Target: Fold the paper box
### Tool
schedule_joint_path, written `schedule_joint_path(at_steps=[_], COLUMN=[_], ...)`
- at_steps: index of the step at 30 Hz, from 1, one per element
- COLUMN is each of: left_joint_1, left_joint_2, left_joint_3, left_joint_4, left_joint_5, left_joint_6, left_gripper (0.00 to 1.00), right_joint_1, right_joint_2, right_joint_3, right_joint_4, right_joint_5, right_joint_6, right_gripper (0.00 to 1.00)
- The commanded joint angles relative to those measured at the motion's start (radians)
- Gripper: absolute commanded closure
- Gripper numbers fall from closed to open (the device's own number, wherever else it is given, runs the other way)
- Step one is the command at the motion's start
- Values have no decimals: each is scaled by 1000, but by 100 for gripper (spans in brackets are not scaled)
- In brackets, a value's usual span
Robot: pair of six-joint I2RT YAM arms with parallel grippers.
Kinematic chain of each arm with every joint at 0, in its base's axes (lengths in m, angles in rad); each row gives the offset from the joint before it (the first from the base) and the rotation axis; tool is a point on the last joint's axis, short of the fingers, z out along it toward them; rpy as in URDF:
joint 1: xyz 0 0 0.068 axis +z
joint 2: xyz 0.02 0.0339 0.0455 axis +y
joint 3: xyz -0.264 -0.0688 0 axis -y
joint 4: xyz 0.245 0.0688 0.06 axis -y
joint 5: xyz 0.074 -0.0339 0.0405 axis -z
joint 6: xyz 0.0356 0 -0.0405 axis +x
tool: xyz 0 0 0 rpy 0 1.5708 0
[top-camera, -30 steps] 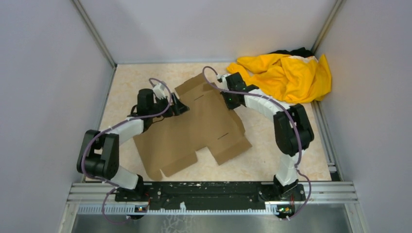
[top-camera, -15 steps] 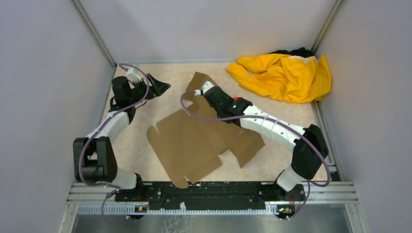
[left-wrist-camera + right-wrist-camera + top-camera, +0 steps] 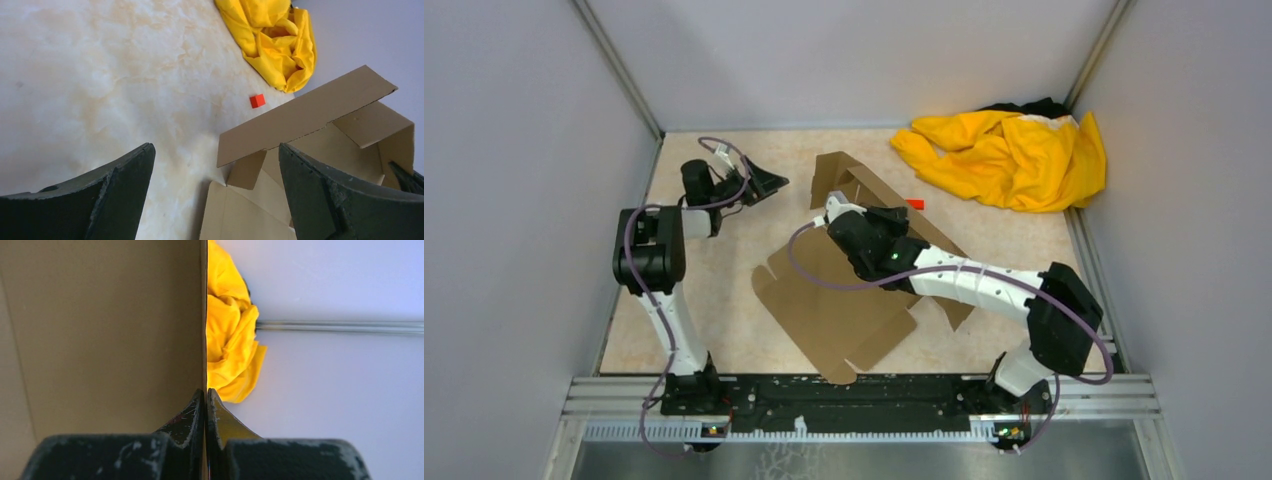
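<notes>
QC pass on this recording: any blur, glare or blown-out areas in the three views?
Top external: even diffuse light, soft shadows, paper box sharp. Left wrist: table slightly washed out, left gripper dark and underexposed, red block crisp. Right wrist: the box fills the left half, flat and textureless; yellow cloth soft; no glare.

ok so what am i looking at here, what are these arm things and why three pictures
Two robot arms are bolted to a table. The wide picture looks down from above; the other two come from a camera on each wrist, so the dark shapes are that arm's own fingers. The right gripper is pinched shut on a raised panel of the paper box, partly folded brown cardboard. The left gripper is open, holding nothing. A yellow cloth and a tiny red block lie farther back.
</notes>
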Motion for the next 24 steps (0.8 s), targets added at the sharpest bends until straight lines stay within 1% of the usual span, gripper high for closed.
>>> schedule_joint_path(at_steps=[1,3,4,6,8,10,12,16,18,21,24], left_joint_1=[-44,-81,-84,-88,-101,-118,-132,-152,-161,-173,-180], left_joint_2=[14,35,52,90,132,160,187,236,242,231,200], left_joint_3=[89,121,133,160,197,253,288,333,323,276,203], left_joint_4=[101,46,44,63,61,6,-29,-9,23,85,196], left_joint_5=[91,71,71,75,76,53,26,53,73,98,136], left_joint_6=[54,105,107,92,89,130,155,150,149,144,131], left_gripper=[2,5,7,15,20,21,21,21,21,21,20], right_joint_1=[32,37,38,42,54,63,63,63,63,58,40], right_joint_2=[-63,-68,-70,-70,-76,-78,-74,-70,-66,-57,-33], right_joint_3=[-4,-4,-3,-8,-35,-56,-63,-76,-72,-49,-18], right_joint_4=[209,230,231,238,281,333,335,335,330,269,187], right_joint_5=[100,95,90,82,80,80,75,54,37,-1,-41], right_joint_6=[-150,-164,-167,-176,-212,-248,-252,-248,-226,-172,-111], right_gripper=[100,100,100,100,100,100,100,100,100,100,100])
